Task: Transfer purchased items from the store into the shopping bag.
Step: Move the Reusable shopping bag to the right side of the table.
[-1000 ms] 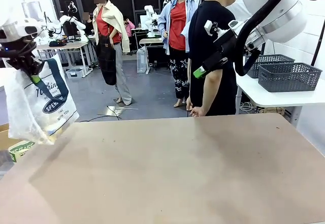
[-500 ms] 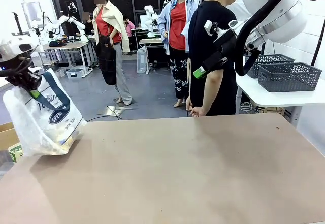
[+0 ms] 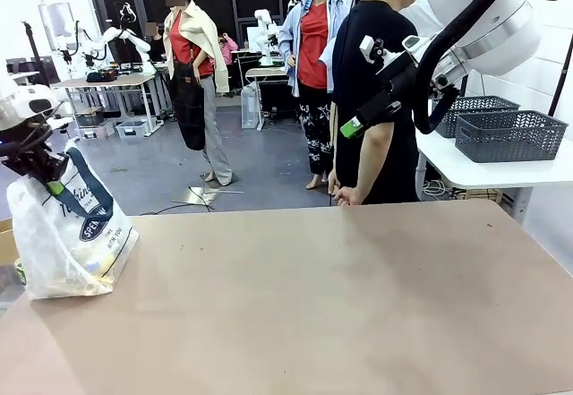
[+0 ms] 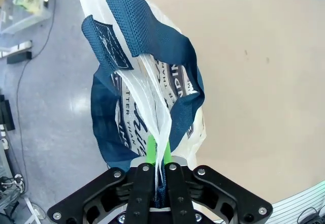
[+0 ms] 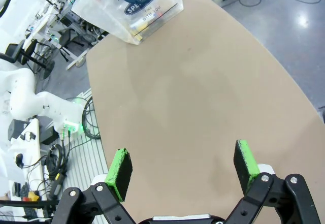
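The bench (image 3: 340,296) is a broad tan surface spanning the front view; its middle and right portions carry nothing. A person (image 3: 376,90) in a black top stands at the far side, arms hanging, one hand (image 3: 345,196) near the bench edge.

The right arm (image 3: 483,28) is raised high at the upper right, well above the bench. Its right pincer (image 5: 184,167) has its green-padded fingers (image 5: 121,167) standing wide apart with nothing between them; in the right wrist view it looks down on bare bench.

The shopping bag (image 3: 67,234), translucent whitish plastic with navy strap handles (image 4: 152,46) and a dark oval logo (image 3: 94,227), sits at the far left edge of the bench. Its base appears to rest on the surface, and its upper part is drawn up to a gathered peak. Yellowish purchased items (image 3: 89,265) show dimly through the lower wall of the bag; their kind cannot be told.

The left pincer (image 3: 47,169) is clamped together on the gathered top of the bag. In the left wrist view, plastic film and navy strap pass between the closed green pads (image 4: 152,150), and the bag hangs away from the fingers toward the bench.

Two dark grey mesh baskets (image 3: 506,135) stand on a white side table (image 3: 483,173) at the right, behind the person, well apart from the bag.
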You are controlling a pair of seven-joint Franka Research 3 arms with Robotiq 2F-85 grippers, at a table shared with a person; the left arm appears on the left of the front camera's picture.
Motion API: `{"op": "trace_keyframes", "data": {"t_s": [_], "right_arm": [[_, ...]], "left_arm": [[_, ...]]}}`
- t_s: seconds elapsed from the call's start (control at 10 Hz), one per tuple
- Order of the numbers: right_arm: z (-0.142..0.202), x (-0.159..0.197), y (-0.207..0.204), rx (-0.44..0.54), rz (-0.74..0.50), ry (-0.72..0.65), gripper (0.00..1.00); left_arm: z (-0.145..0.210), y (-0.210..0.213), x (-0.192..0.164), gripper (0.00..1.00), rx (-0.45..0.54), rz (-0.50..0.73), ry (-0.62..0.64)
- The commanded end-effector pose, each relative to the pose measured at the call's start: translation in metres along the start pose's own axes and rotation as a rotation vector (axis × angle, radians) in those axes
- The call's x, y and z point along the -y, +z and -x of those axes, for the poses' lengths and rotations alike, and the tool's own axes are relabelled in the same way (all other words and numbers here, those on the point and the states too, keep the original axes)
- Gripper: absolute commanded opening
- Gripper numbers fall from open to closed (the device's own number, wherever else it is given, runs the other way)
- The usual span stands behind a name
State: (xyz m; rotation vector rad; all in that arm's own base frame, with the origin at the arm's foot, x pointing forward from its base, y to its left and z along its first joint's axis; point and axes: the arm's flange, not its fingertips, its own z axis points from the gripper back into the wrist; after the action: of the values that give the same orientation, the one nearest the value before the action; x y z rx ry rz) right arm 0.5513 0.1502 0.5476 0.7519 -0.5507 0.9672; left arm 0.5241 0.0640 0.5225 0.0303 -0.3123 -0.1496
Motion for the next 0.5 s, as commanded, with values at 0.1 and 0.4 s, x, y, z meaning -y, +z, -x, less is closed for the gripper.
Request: {"op": "trace_keyframes", "data": {"t_s": [0.1, 0.4], "right_arm": [[-0.0017, 0.0012, -0.0007, 0.011, -0.010, -0.007, 1.00], [-0.0017, 0.0012, -0.0007, 0.011, -0.010, -0.007, 1.00]], "left_arm": [[0.0000, 0.0000, 0.0000, 0.00, 0.000, 0.000, 0.000], [0.0002, -0.0004, 0.0006, 0.03, -0.002, 0.000, 0.010]]}}
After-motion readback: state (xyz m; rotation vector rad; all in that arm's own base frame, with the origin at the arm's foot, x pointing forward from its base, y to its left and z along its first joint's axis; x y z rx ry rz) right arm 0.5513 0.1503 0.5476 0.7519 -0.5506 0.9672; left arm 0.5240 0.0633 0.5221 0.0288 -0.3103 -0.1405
